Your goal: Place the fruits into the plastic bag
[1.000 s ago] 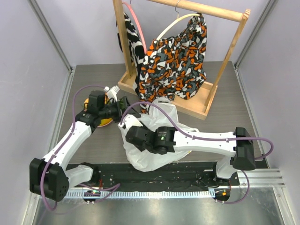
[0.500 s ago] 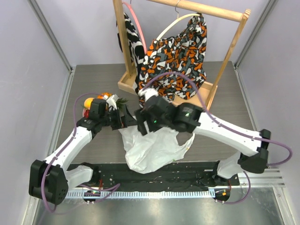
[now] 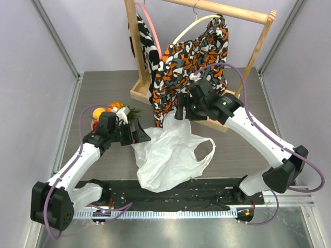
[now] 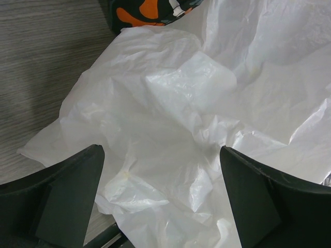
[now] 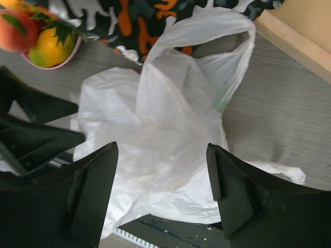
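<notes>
Your left hand [image 3: 140, 135] stands spread wide and empty, its fingertips just over the nearest edge of the plastic bag [image 3: 168, 155]. The bag lies crumpled on the bench [image 3: 103, 85] ahead of that hand, and the fruits [image 3: 106, 111] sit piled on the pink plate [image 5: 72, 56] behind it. A faint green print [image 5: 222, 98] on the bag, below your right hand [image 3: 180, 111], is too blurred to read. That right hand is open too, holding nothing, just beside the patterned cloth [image 3: 199, 57]. A second ago it was down on the bag; now it has risen clear with its fingers parted, and the left hand has come down a little.
</notes>
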Robot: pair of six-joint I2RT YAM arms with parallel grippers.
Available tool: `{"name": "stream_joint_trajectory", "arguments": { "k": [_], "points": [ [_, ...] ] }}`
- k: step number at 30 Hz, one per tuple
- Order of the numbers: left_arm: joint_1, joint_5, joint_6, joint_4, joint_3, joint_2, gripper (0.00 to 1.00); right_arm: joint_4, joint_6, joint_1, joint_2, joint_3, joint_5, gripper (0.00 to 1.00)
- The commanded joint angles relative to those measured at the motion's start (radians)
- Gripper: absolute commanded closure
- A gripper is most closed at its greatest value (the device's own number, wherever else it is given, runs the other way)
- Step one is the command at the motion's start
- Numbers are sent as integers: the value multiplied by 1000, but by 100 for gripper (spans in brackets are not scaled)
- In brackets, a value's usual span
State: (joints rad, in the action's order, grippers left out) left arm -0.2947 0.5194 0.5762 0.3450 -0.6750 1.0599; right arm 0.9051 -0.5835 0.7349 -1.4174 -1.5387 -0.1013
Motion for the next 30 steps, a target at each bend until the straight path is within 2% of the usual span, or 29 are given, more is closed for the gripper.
{"name": "stream_joint_trajectory", "arguments": {
  "k": [1, 6, 12, 15, 22, 25, 27, 28, 30],
  "points": [
    [-4, -10, -26, 14, 3, -37, 0, -40, 94, -60, -28, 6, 22, 23],
    [-4, -16, -35, 29, 2, -44, 0, -95, 151, -130, -23, 41, 80, 23],
    [-4, -22, -38, 34, 0, -52, 0, -178, 203, -149, -40, 89, 308, 23],
    [-4, -27, -36, 35, 2, -52, 0, -215, 200, -154, -40, 124, 365, 23],
    [-4, -35, -42, 57, -15, -60, 0, -256, 221, -152, -61, 190, 345, 30],
    [-4, -41, -41, 78, -40, -70, 0, -268, 229, -154, -57, 164, 348, 58],
    [-4, -44, -21, 87, -70, -78, 0, -256, 244, -154, -42, 125, 339, 86],
    [-4, -47, -12, 92, -86, -81, 0, -244, 254, -154, -35, 105, 330, 93],
    [-4, -53, 19, 101, -144, -84, 0, -183, 289, -152, -17, 19, 289, 99]
  ]
}}
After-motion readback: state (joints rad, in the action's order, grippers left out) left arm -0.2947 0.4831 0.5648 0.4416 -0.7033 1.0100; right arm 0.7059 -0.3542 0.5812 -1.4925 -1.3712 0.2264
